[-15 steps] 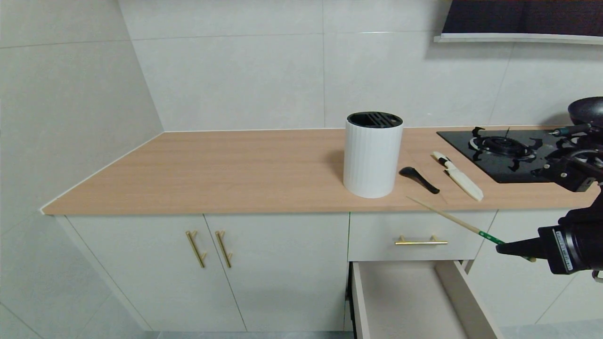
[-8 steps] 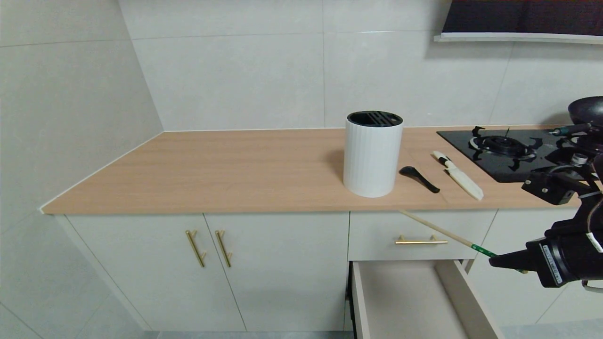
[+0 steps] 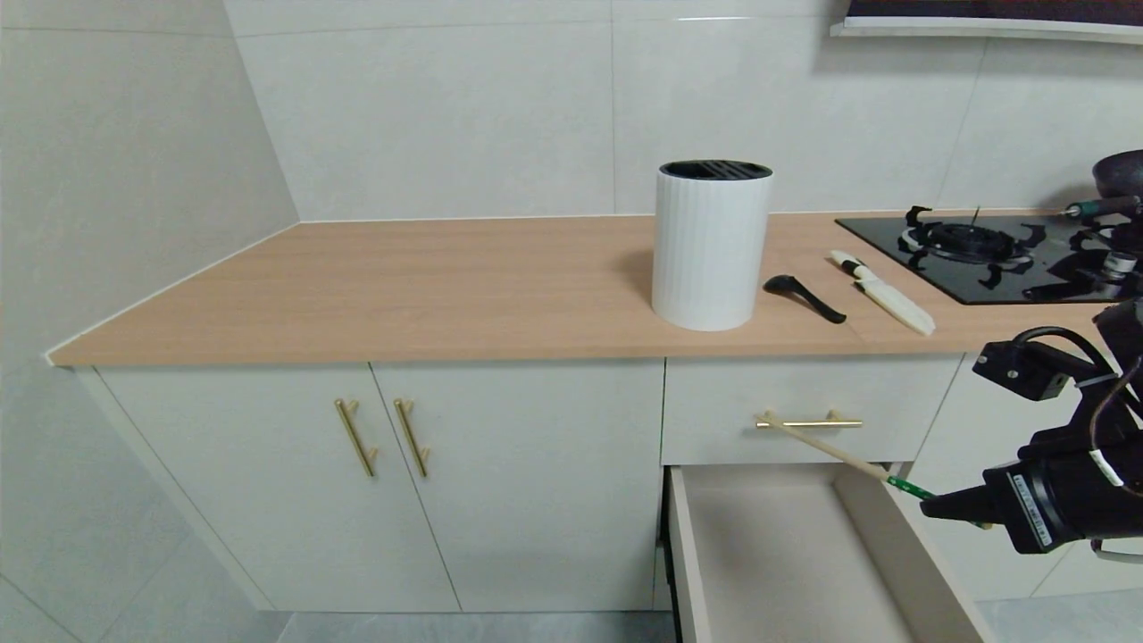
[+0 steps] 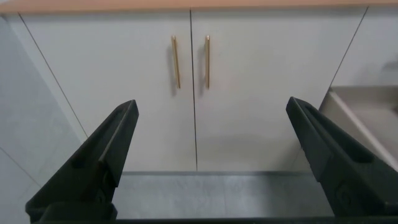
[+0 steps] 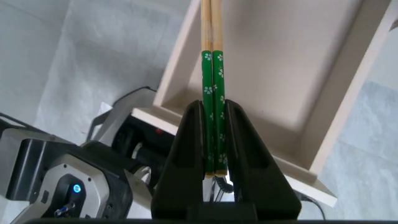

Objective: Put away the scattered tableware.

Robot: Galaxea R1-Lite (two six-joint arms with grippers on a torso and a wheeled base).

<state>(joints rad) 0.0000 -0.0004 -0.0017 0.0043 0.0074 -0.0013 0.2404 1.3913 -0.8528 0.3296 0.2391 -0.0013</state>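
The left pincer (image 4: 211,106) hangs wide open with nothing in it, facing the cupboard doors (image 4: 193,81) low on the robot's left, well apart from the work. To the right of those doors, the lower drawer (image 3: 759,545) is pulled out with its pale floor bare. The chopsticks (image 3: 839,455) slant across the drawer's right wall. Their long axis runs from the bare tips, up by the brass handle (image 3: 808,423) of the closed drawer above, down and rightward to the green-printed ends. The right pincer (image 3: 933,507) is clamped tight on those ends. From its own wrist the pair (image 5: 211,74) points straight out of the closed fingers (image 5: 245,143) over the drawer's opening (image 5: 280,81). So the drawer lies ahead of and below this pincer, toward the robot's left. The right arm is plainly the nearer one, and I judge the sticks need lowering and levelling along the drawer before release. Above, the wooden table (image 3: 402,286) carries a white ribbed holder (image 3: 712,246). Just beside it are a black spoon (image 3: 804,297) and a pale knife (image 3: 884,293), both lying loose, with the black hob (image 3: 982,259) beyond. Pale tiled walls stand behind.
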